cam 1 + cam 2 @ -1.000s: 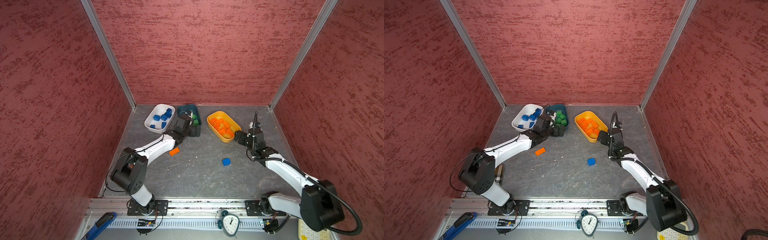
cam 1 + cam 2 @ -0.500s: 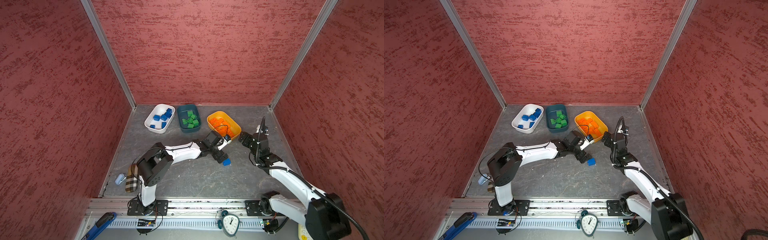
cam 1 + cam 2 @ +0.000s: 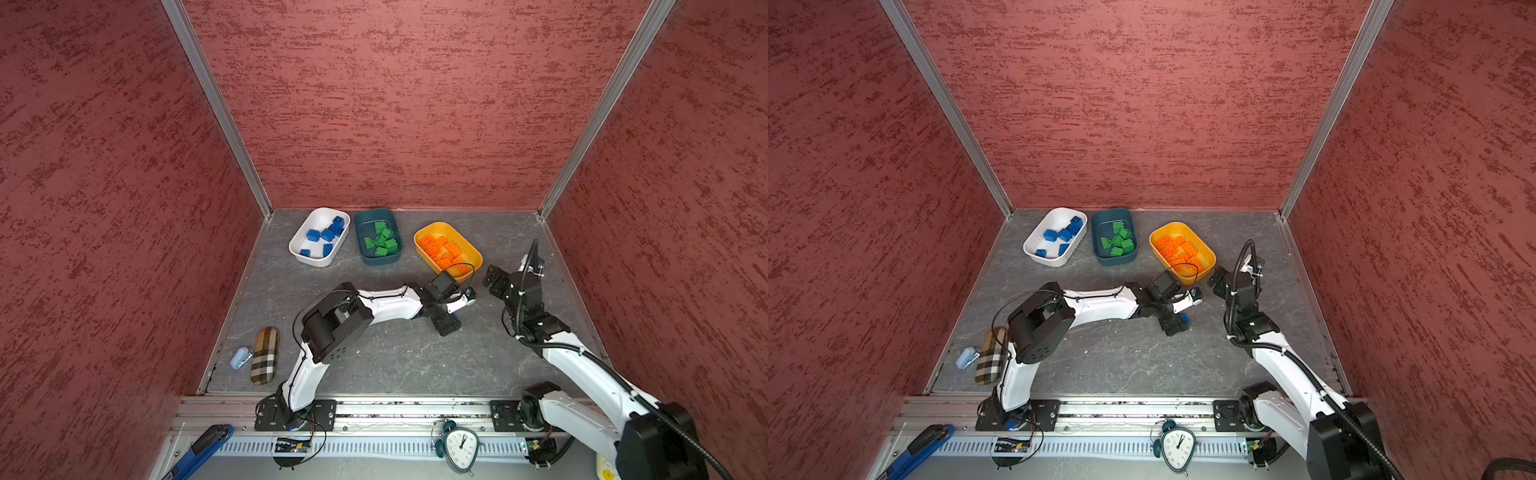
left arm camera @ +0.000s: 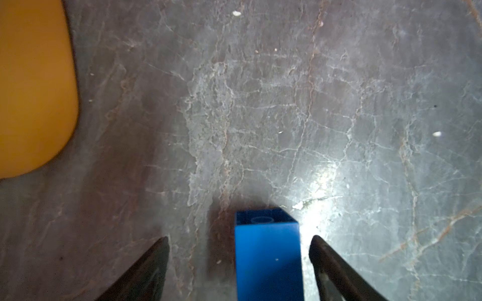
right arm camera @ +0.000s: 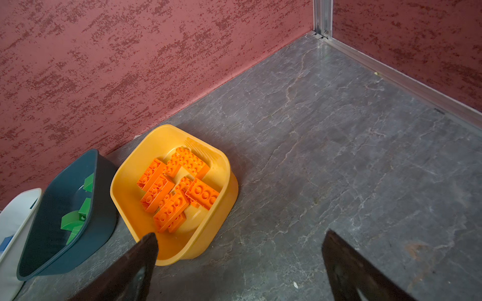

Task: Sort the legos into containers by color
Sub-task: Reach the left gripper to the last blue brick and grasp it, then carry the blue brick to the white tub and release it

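A blue brick (image 4: 268,255) stands on the grey floor in front of the yellow tub (image 3: 469,249). My left gripper (image 3: 446,326) reaches across the middle and straddles it, open, with a gap on each side of the brick in the left wrist view. In a top view only a blue sliver (image 3: 1185,319) shows beside the fingers. My right gripper (image 3: 492,276) hangs open and empty to the right of the yellow tub. The white tub (image 3: 297,249) holds blue bricks (image 3: 326,235), the teal tub (image 3: 361,257) green bricks (image 3: 382,241), and the yellow tub orange bricks (image 3: 442,253).
A plaid case (image 3: 264,355) and a small pale blue object (image 3: 240,357) lie at the front left by the wall. A clock (image 3: 459,446) and a blue-handled tool (image 3: 203,444) sit on the front rail. Red walls close three sides.
My left arm swung from the teal tub across to the blue brick and lowered over it. The orange brick seen on the floor earlier no longer shows there. The right arm drew back rightward.
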Action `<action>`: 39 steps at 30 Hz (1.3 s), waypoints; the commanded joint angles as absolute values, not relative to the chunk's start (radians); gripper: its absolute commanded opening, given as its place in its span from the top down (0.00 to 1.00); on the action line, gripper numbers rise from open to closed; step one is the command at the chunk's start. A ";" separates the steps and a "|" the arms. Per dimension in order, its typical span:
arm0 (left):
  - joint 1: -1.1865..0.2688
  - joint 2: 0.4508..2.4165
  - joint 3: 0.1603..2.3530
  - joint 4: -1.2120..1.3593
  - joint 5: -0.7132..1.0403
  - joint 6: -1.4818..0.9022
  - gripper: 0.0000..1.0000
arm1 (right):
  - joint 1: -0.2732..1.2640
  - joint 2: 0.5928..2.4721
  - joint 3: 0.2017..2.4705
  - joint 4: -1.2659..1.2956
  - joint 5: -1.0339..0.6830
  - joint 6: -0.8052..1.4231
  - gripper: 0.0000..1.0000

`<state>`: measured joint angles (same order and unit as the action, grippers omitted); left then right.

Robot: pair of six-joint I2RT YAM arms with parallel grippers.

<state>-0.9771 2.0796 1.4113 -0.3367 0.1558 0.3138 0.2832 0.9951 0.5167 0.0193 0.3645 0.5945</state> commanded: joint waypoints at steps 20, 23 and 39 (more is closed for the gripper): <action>-0.874 2.011 1.334 -0.187 0.184 0.080 0.80 | 0.281 1.016 0.538 0.109 0.199 0.504 0.01; -0.809 1.951 1.269 -0.103 0.187 -0.017 0.81 | 0.294 1.052 0.555 0.146 0.120 0.473 0.01; -0.443 1.709 1.066 0.034 0.237 -0.218 0.80 | 0.522 1.342 0.749 0.195 0.134 0.325 0.01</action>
<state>-0.4786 1.7401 1.0805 0.0063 0.2169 -0.1844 0.4938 1.3083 0.7036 0.1547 0.1165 0.3687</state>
